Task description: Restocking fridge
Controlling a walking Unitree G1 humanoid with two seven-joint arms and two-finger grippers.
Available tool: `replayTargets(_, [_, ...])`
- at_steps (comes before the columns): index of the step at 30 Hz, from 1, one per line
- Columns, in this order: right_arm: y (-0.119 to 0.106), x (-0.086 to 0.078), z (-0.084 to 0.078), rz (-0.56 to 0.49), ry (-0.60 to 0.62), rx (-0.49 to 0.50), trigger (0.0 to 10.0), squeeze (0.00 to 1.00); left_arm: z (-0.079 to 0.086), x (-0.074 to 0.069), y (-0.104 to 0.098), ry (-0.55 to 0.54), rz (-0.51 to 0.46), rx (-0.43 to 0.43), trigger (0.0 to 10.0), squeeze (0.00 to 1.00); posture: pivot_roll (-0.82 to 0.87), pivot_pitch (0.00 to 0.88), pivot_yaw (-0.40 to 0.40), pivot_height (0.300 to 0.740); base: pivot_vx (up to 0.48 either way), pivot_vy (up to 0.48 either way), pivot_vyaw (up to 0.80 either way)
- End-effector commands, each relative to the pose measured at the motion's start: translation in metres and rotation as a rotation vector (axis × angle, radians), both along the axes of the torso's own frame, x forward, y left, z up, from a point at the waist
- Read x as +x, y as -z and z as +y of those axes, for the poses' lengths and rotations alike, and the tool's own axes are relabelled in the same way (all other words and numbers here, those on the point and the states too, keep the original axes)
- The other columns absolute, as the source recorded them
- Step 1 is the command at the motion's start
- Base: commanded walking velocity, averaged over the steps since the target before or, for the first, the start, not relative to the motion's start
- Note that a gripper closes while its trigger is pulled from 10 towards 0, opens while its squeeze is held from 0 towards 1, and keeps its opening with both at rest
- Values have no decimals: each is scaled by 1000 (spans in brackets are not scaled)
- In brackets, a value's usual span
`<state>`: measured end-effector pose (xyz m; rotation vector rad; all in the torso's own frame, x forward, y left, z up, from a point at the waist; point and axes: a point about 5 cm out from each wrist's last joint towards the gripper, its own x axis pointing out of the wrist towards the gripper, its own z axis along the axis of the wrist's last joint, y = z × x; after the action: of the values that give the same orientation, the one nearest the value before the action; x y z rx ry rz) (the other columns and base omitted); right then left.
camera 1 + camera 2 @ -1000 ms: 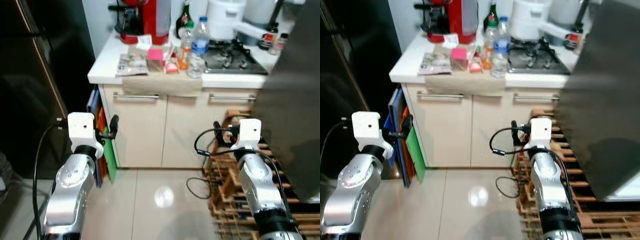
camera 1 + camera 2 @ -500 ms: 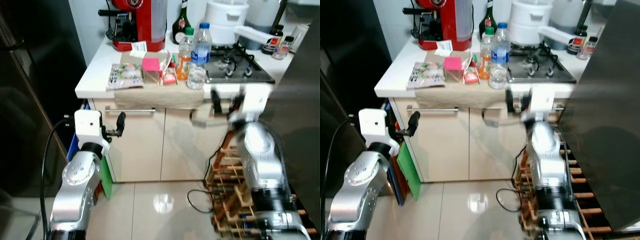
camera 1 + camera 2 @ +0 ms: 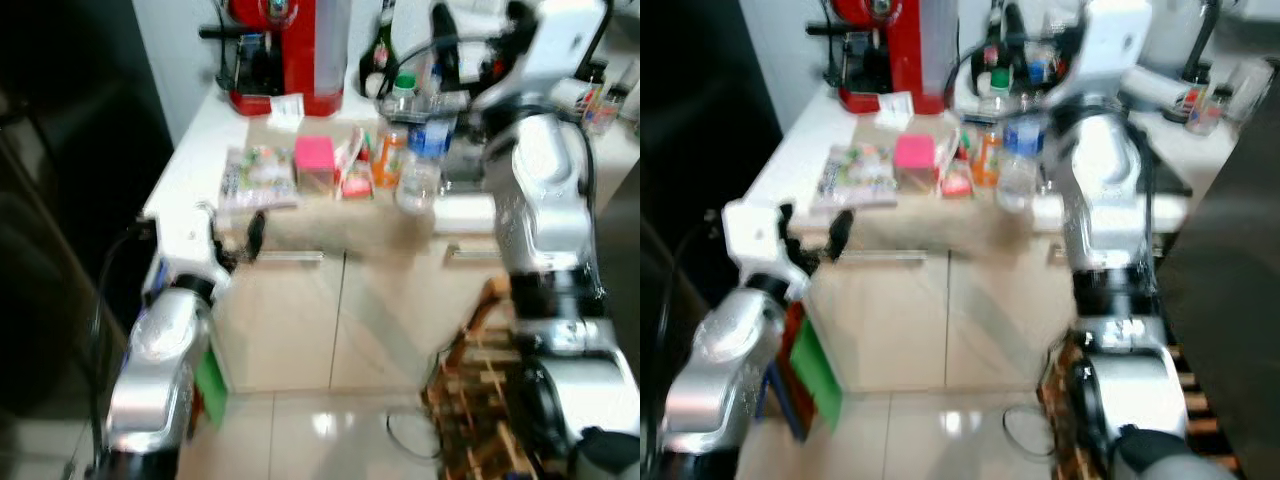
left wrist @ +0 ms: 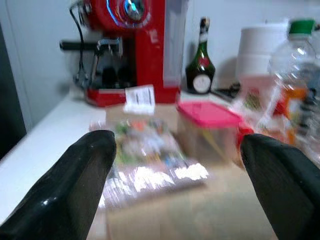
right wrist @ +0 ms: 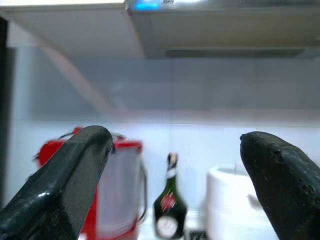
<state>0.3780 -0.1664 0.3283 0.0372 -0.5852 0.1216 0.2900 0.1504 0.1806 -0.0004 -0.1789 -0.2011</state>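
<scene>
On the white counter (image 3: 190, 185) lie a printed food bag (image 3: 255, 175), a pink-lidded box (image 3: 315, 160), a small red packet (image 3: 355, 180), an orange bottle with a green cap (image 3: 390, 150) and a clear water bottle (image 3: 420, 165). My left gripper (image 3: 232, 232) stands open at the counter's front edge, facing the bag (image 4: 145, 160) and the pink-lidded box (image 4: 207, 122). My right gripper (image 3: 478, 20) is raised high above the bottles, open, with nothing in it. It faces the back wall.
A red coffee machine (image 3: 285, 50), a dark green bottle (image 5: 170, 210) and a white pot (image 5: 230, 200) stand at the counter's back. The dark fridge (image 3: 60, 200) is on the left. A wooden rack (image 3: 480, 400) sits low on the right, below the cream cabinet doors (image 3: 300, 320).
My right arm has swung up from in front of the cabinet to above the bottles. The left gripper has risen to counter height. The view has closed in on the counter and blurred.
</scene>
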Motion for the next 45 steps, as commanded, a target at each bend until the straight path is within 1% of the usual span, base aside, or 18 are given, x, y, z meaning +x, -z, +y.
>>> replayTargets(1, [-11,1,9,-20,-11,0,10000,0,6,0,-7,-10,-24,7,10000,0,-54,0,-6,740,0,0,0])
replayTargets(2, [-12,2,8,-15,-5,6,10000,0,4,0,-11,-1,-39,10,10000,0,-52,0,-10,740,0,0,0])
replayTargets(3, [-13,4,6,-1,1,7,10000,0,1,-1,-21,28,-68,-6,10000,0,-52,0,-10,740,0,0,0])
replayTargets(6, [-12,5,5,21,-4,7,10000,0,-2,-1,-29,51,-89,-21,10000,0,-52,0,-11,740,0,0,0])
replayTargets(7, [-12,6,4,45,2,3,10000,0,-4,-1,-33,71,-101,-24,10000,0,-54,0,-11,740,0,0,0])
replayTargets(8, [-10,7,-3,99,2,26,10000,0,-10,-2,-44,137,-128,-15,10000,0,-55,0,-11,740,0,0,0])
replayTargets(9, [-10,8,-5,120,9,28,10000,0,-12,-3,-47,162,-138,-10,10000,0,-56,0,-10,740,0,0,0])
replayTargets(11, [-9,8,-7,131,13,29,10000,0,-13,-3,-49,175,-143,-6,10000,0,-58,0,-8,740,0,0,0])
replayTargets(15, [-3,8,-24,185,55,43,10000,0,-16,-3,-55,237,-152,-8,10000,0,-71,0,1,740,0,0,0])
replayTargets(20, [1,5,-31,222,82,37,10000,0,-16,-1,-57,259,-146,-18,10000,0,-86,0,10,740,0,0,0])
replayTargets(21, [6,5,-32,258,84,42,10000,0,-18,-1,-56,281,-138,-15,10000,0,-90,0,9,740,0,0,0])
replayTargets(23, [9,5,-33,275,84,45,10000,0,-19,-1,-56,294,-135,-10,10000,0,-90,0,9,740,0,0,0])
replayTargets(27, [27,11,-36,390,73,83,10000,0,-31,-1,-54,405,-127,32,10000,0,-88,0,0,740,0,0,0])
replayTargets(28, [27,11,-36,390,73,83,10000,0,-31,-1,-54,405,-127,32,10000,0,-88,0,0,740,0,0,0])
replayTargets(30, [35,14,-37,428,61,94,10000,0,-38,1,-58,445,-135,34,10000,0,-88,0,-1,740,0,0,0])
replayTargets(34, [37,16,-35,438,59,96,10000,0,-41,3,-60,451,-143,26,10000,0,-91,0,0,740,0,0,0])
replayTargets(38, [31,18,-26,422,33,73,10000,0,-42,3,-61,454,-148,14,10000,0,-88,0,-7,740,0,0,0])
replayTargets(45, [31,21,-19,424,10,60,10000,0,-43,1,-60,458,-147,4,10000,0,-82,0,-12,740,0,0,0])
